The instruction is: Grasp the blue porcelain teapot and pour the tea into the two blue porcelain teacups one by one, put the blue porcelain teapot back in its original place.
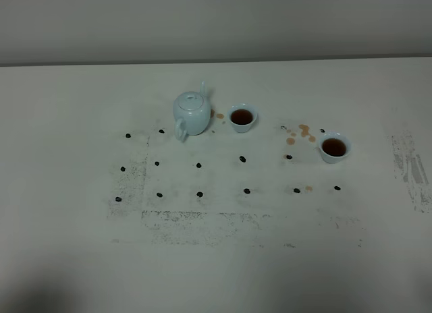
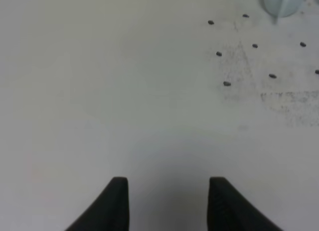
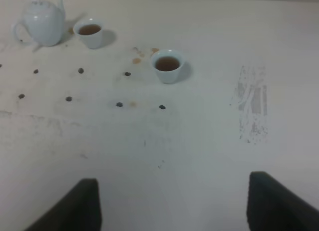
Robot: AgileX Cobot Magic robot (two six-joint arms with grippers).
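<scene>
The pale-blue teapot (image 1: 192,113) stands upright on the white table, lid on, handle toward the front left, spout toward the back right. One blue teacup (image 1: 242,117) holding brown tea stands just right of it. The second teacup (image 1: 334,148) holding tea stands farther right. No arm shows in the high view. My left gripper (image 2: 168,196) is open and empty over bare table, with the teapot's edge (image 2: 282,2) in its view. My right gripper (image 3: 172,201) is open and empty, facing the teapot (image 3: 44,23) and both cups (image 3: 90,32) (image 3: 167,65) from a distance.
Several small dark dots (image 1: 198,165) mark a grid on the table in front of the teapot and cups. Brown tea drops (image 1: 302,131) lie between the two cups. A scuffed patch (image 1: 410,164) is at the table's right. The wall (image 1: 216,23) runs along the back.
</scene>
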